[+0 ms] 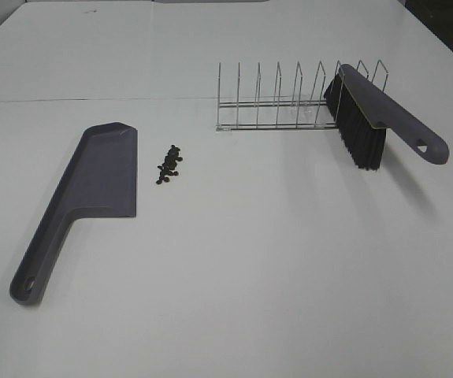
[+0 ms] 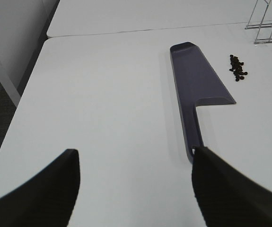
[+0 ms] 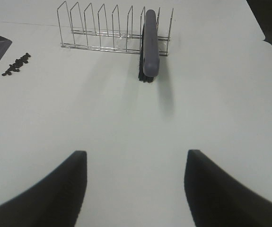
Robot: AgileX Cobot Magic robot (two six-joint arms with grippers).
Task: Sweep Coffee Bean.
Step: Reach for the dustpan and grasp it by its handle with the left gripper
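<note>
A small cluster of dark coffee beans point(image 1: 168, 164) lies on the white table just right of a grey-purple dustpan point(image 1: 92, 189). It also shows in the left wrist view point(image 2: 238, 67) and the right wrist view point(image 3: 16, 64). A grey brush point(image 1: 376, 118) with black bristles rests in a wire rack point(image 1: 277, 102). Neither gripper shows in the high view. My left gripper point(image 2: 136, 184) is open and empty, close to the dustpan's handle point(image 2: 192, 137). My right gripper point(image 3: 135, 187) is open and empty, well short of the brush point(image 3: 150, 45).
The white table point(image 1: 273, 268) has a seam point(image 1: 92, 100) running across at the back. The table's left edge point(image 2: 29, 90) drops to a dark floor in the left wrist view.
</note>
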